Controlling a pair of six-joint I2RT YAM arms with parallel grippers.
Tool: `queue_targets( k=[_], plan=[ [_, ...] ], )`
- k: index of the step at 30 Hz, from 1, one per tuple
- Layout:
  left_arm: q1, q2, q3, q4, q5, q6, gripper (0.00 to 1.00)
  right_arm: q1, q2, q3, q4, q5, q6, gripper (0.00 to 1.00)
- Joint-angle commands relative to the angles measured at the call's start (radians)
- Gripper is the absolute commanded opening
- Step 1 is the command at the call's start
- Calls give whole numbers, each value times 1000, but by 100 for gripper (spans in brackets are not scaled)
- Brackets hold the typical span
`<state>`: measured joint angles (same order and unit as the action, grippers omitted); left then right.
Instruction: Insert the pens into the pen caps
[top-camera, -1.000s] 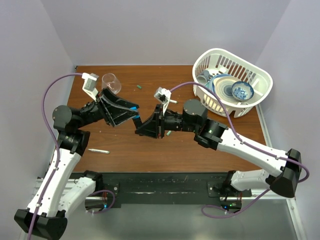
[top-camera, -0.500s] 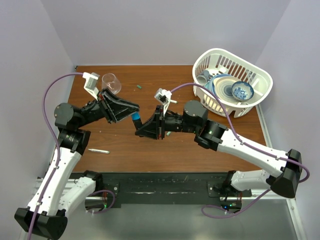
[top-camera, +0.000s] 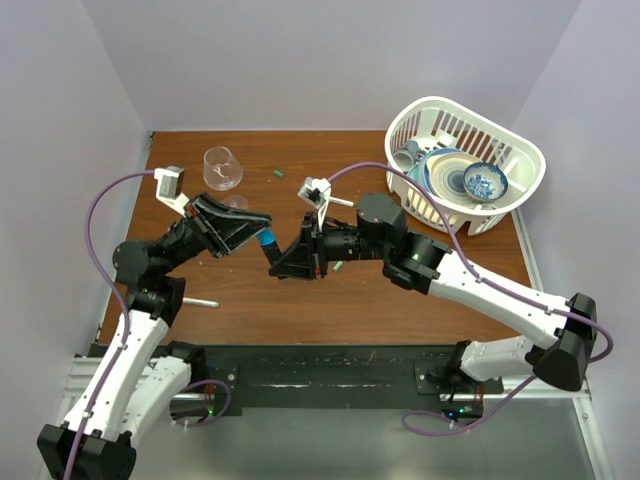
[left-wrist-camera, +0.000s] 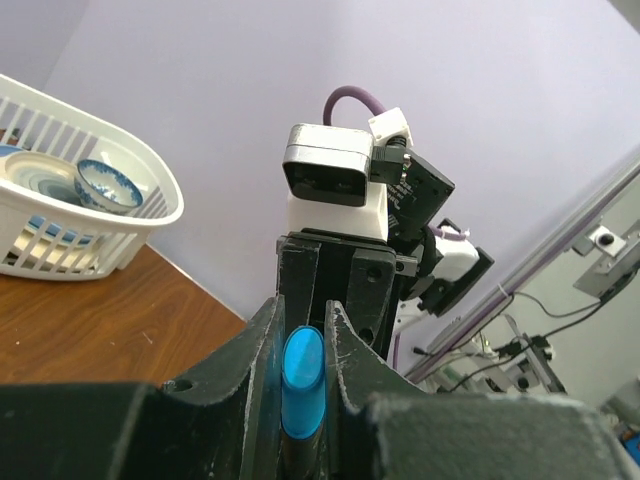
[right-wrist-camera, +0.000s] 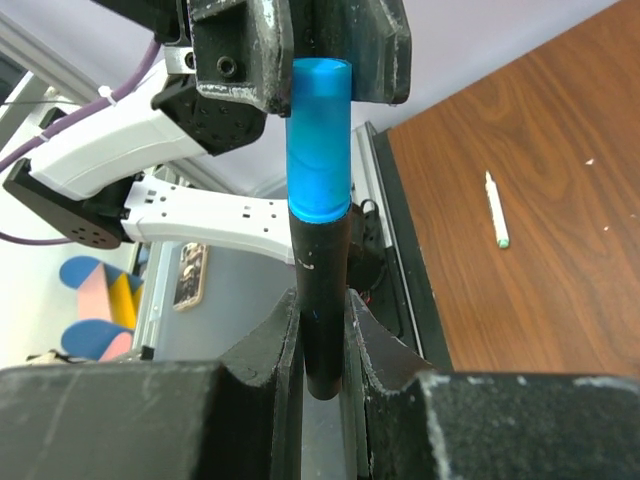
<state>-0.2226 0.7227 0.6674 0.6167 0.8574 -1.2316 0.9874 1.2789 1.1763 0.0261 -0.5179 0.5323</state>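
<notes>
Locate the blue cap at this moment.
The blue cap hangs above the table left of centre in the top view, seated on the black marker, between the left hand gripping it and the right hand holding the marker.

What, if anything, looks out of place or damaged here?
Nothing stands out. The blue cap sits straight on the black marker, which the right fingers grip; the left fingers hold the cap. A white pen and a green cap lie loose on the table.
</notes>
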Motion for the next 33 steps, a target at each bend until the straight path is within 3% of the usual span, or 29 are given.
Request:
queue_targets(
  k=[1,9,15,23,25,26,27,29,33],
  plan=[
    [-24,-45,-66,51,150,-74,0,-78,23,157,152,84,15,0],
    [-29,-75,-173,66,216,-75,0,-133,106,289,147,65,12,0],
    [-38,-75,-246,273,238,-212,0,-170,157,344,186,9,23,0],
    [-64,-74,-304,316,250,-262,0,-191,220,371,242,12,20,0],
    [-67,-91,-293,226,262,-221,0,-191,232,393,206,34,-47,0],
    [-66,-98,-278,45,273,-169,0,-193,235,419,174,36,-63,0],
    [-67,-103,-246,-42,270,-52,0,-194,240,433,161,36,-77,0],
    [-75,-108,-233,-159,255,15,0,-194,247,463,146,38,-110,0],
    [-83,-124,-276,-178,250,35,0,-194,252,509,115,68,-159,0]
  ],
)
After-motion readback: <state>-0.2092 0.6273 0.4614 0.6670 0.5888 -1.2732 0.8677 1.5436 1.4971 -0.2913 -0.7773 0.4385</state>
